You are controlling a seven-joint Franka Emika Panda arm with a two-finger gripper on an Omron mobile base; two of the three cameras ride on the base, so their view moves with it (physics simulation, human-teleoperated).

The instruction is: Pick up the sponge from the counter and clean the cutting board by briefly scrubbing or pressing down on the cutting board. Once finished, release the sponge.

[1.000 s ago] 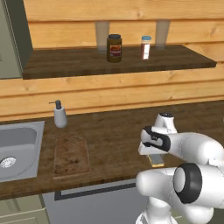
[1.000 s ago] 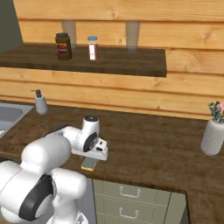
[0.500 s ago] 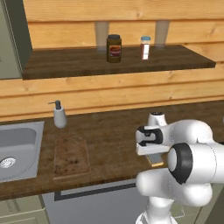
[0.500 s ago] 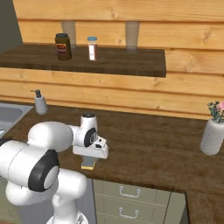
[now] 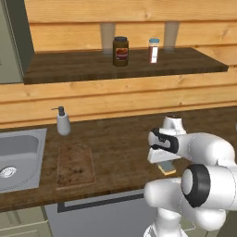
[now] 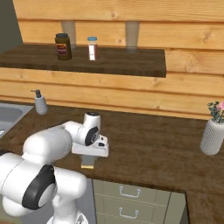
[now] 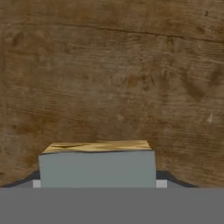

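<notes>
Fingers of the robot are down at the sponge, one dark tip showing on each side of the block in the hand view. They seem to grip it by its two long sides, but it is hard to tell if they press it or only stand beside it. From this camera the grey-blue layer faces the lens and a thin yellow strip runs along its far edge. In the left base view the sponge sticks out under the white hand, close to the front edge of the bench; in the right base view it is also seen just below the hand. I cannot tell if it touches the wood or hangs a little above. The cutting board lies flat on the bench, well apart from the sponge, beside the sink. A soap dispenser stands behind the board near the wall.
</notes>
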